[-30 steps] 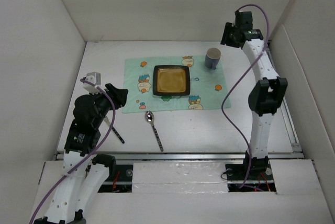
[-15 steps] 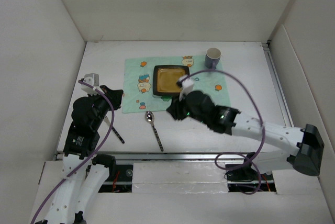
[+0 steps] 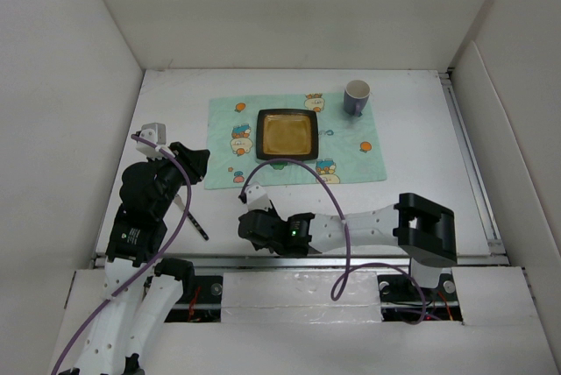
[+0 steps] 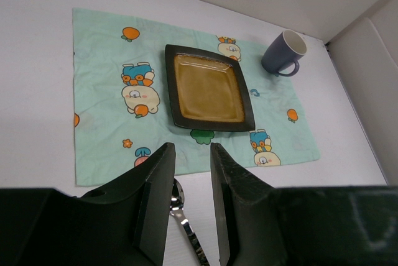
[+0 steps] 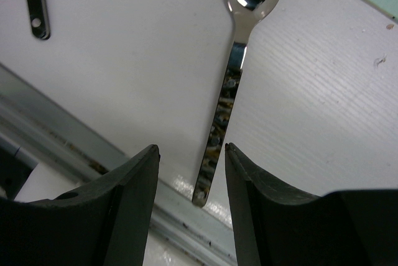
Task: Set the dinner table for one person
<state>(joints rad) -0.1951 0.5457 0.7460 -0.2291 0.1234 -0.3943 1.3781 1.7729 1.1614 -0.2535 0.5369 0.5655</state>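
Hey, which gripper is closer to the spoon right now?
Right. The right gripper hangs directly over the spoon, open fingers on either side of its handle; the left gripper is off to the spoon's left.

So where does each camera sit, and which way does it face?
Top external: above and behind, looking down on the dinner table; left arm and right arm show.
Left wrist: on the left arm, facing placemat, plate and mug; left hand shows.
Right wrist: on the right arm, looking down at the spoon; right hand shows.
Shared: both wrist views catch the spoon.
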